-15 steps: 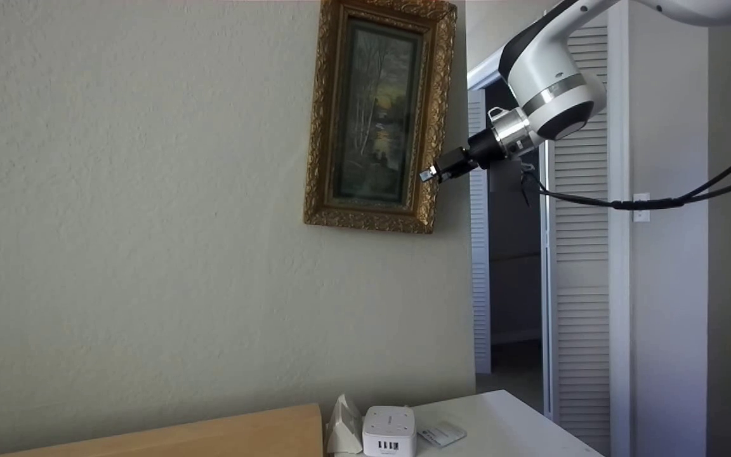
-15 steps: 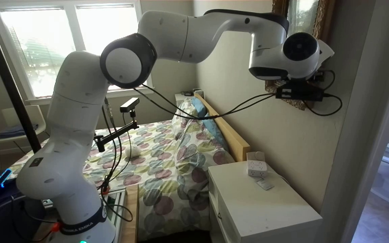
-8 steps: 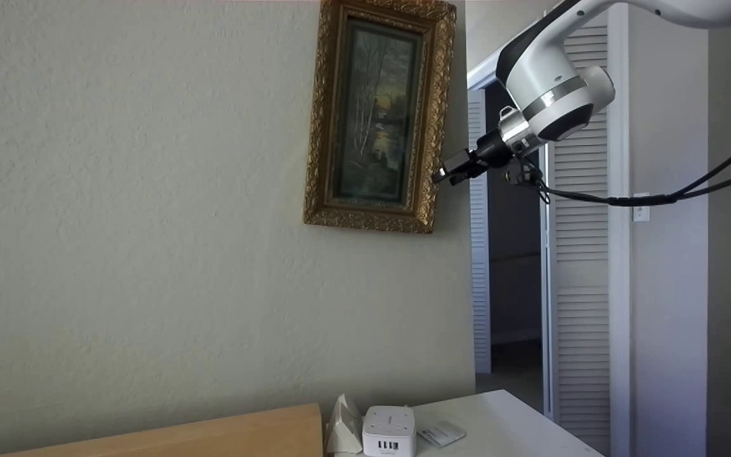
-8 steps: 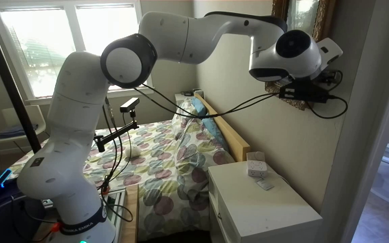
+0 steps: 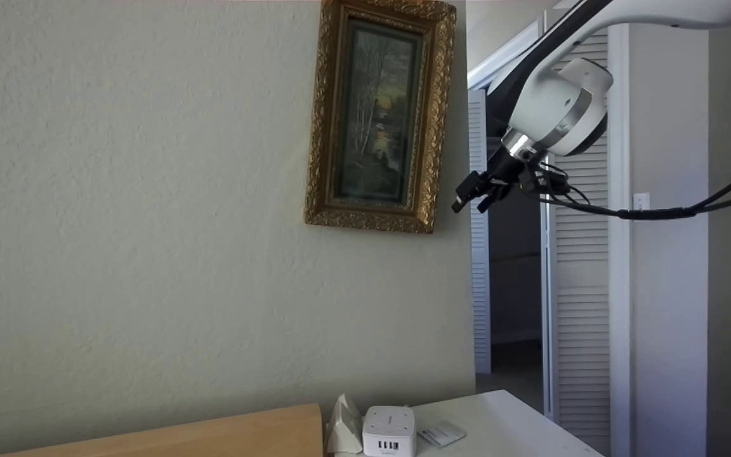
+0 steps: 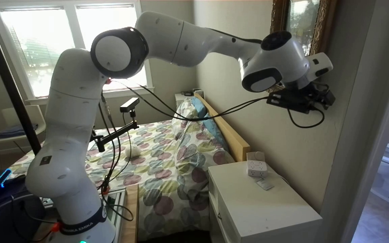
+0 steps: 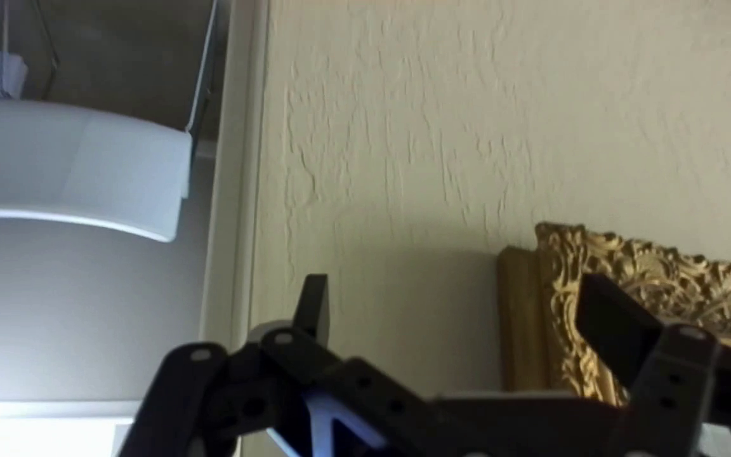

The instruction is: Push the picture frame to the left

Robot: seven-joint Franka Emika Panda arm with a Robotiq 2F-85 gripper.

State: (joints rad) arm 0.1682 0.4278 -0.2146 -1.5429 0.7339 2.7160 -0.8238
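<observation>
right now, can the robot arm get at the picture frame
Probably yes: the open gripper is near the picture frame, with nothing visible between them, though depth is hard to judge.

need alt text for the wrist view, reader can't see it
An open black gripper in front of a textured beige wall, one finger partly hiding a carved gold picture frame whose corner shows at lower right. Past the wall's edge at left is a pale curved object, perhaps a chair.

2 bright windows [image 6: 34, 44]; dotted bedspread [image 6: 160, 168]; white outlet block [image 6: 257, 169] on white nightstand [image 6: 268, 209].
</observation>
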